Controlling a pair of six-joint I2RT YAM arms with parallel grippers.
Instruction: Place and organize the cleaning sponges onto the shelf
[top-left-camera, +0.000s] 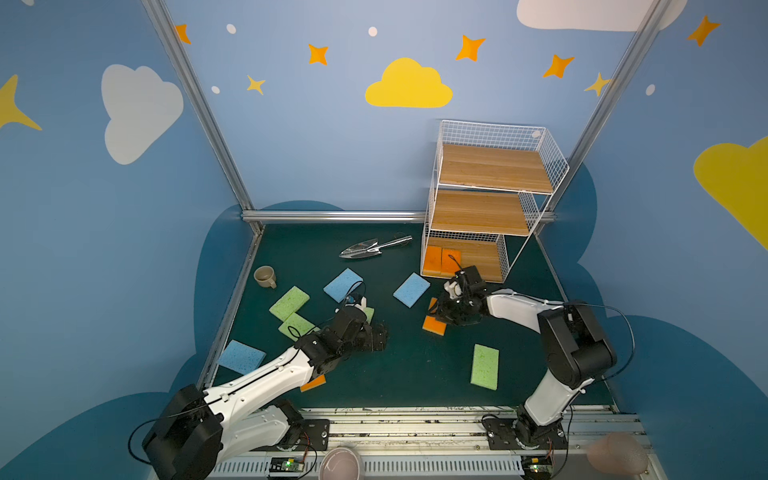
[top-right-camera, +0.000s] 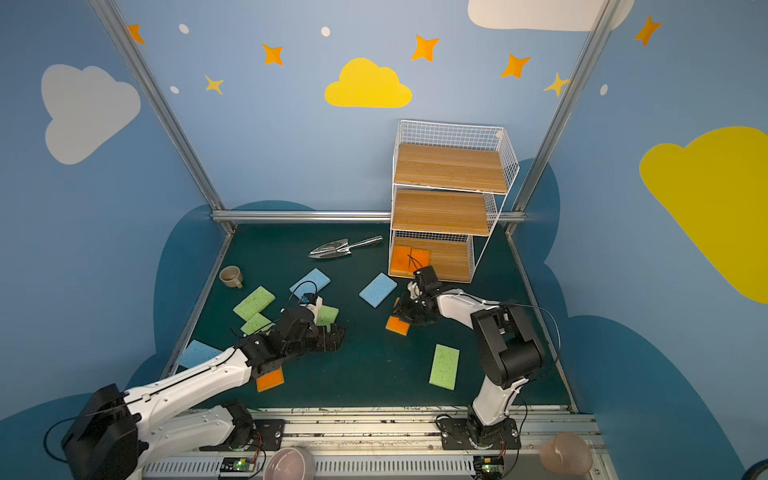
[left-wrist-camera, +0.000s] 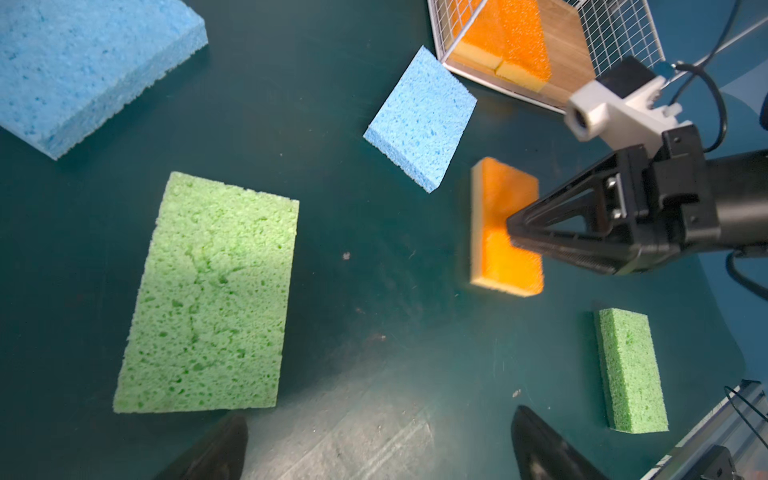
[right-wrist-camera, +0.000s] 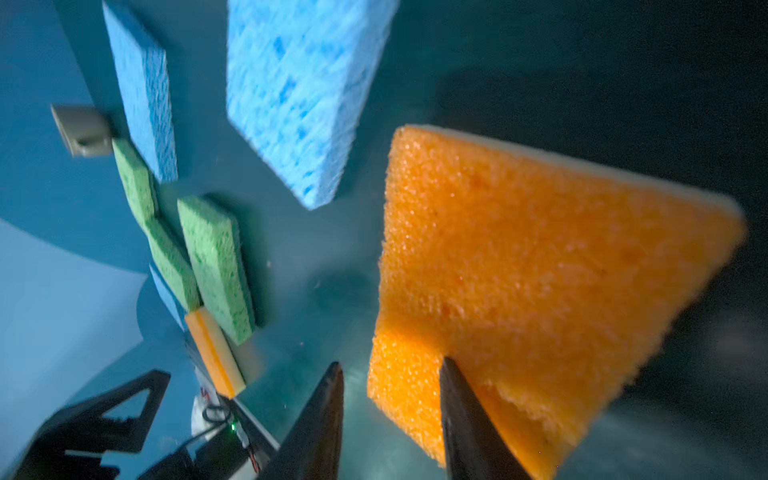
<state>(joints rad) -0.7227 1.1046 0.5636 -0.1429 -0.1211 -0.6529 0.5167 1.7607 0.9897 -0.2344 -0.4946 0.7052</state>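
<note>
The shelf (top-left-camera: 494, 168) stands at the back right, with two orange sponges (top-left-camera: 442, 259) side by side on its lowest board. My right gripper (right-wrist-camera: 390, 370) is open but narrow over the corner of an orange sponge (right-wrist-camera: 540, 257) on the mat in front of the shelf. One finger lies on the sponge and the other is beside it. My left gripper (left-wrist-camera: 380, 446) is open wide and holds nothing, with a green sponge (left-wrist-camera: 212, 299) just off one fingertip. Blue sponges (top-left-camera: 411, 289), green sponges (top-left-camera: 485, 366) and another orange sponge (top-left-camera: 313, 383) lie scattered on the mat.
A metal trowel (top-left-camera: 374, 248) lies left of the shelf and a beige cup (top-left-camera: 265, 276) stands near the left wall. A pink bowl (top-left-camera: 341, 463) and a pink cup (top-left-camera: 617, 453) sit on the front rail. Metal frame posts bound the mat.
</note>
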